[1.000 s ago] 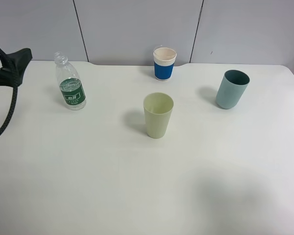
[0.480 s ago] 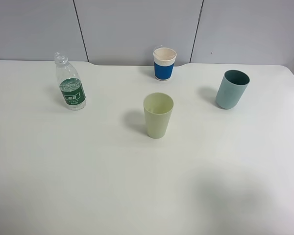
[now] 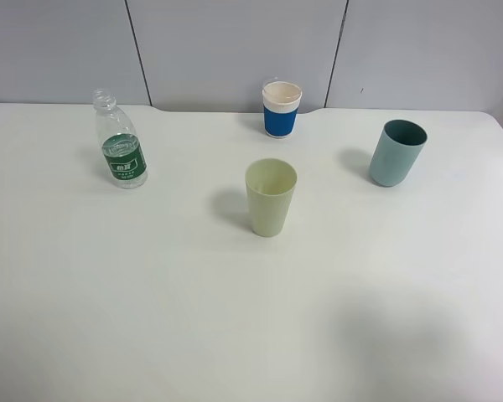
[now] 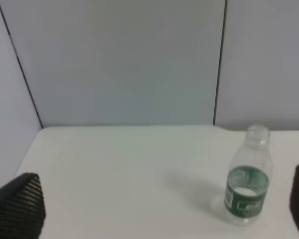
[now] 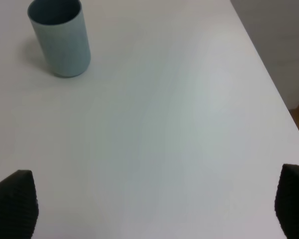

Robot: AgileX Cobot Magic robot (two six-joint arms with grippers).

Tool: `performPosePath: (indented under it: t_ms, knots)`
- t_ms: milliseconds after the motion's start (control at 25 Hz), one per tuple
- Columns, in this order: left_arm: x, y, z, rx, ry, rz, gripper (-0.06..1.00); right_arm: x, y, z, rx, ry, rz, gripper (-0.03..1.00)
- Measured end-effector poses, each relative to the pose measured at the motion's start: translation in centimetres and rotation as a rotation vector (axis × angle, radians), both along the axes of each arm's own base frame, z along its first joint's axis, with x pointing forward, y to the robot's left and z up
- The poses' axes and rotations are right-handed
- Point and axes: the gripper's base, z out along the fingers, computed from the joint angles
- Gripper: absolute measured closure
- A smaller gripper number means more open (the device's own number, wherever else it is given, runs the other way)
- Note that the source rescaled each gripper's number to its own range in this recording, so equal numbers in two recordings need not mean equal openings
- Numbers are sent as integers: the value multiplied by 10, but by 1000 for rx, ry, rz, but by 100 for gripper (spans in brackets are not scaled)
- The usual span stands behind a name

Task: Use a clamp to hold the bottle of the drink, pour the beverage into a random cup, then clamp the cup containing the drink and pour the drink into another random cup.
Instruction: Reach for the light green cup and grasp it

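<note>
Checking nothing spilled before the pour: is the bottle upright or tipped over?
Upright. The bottle stands on its base on the table, its uncapped neck pointing up, in both the high and left wrist views.

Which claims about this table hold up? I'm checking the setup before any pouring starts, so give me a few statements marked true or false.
1. The bottle stands upright, uncapped. True.
2. The left gripper is shut on the bottle. False: it is open, apart from the bottle.
3. The yellow-green tumbler stands nearer the high camera than the white cup with blue band. True.
4. The teal tumbler lies on its side. False: it stands upright.
5. The right gripper is open and holds nothing. True.
</note>
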Motion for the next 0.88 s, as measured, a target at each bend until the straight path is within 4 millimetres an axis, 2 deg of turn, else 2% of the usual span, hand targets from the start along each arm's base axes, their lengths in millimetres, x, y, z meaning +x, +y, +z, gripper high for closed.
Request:
performPosePath:
  t_ms: [600, 880]
  knots:
    - [-57, -1, -25, -29, 112, 4, -5, 0, 0, 0, 0, 0, 0, -3]
    - [-61, -3, -41, -48, 228, -5, -5, 0, 0, 0, 0, 0, 0, -3]
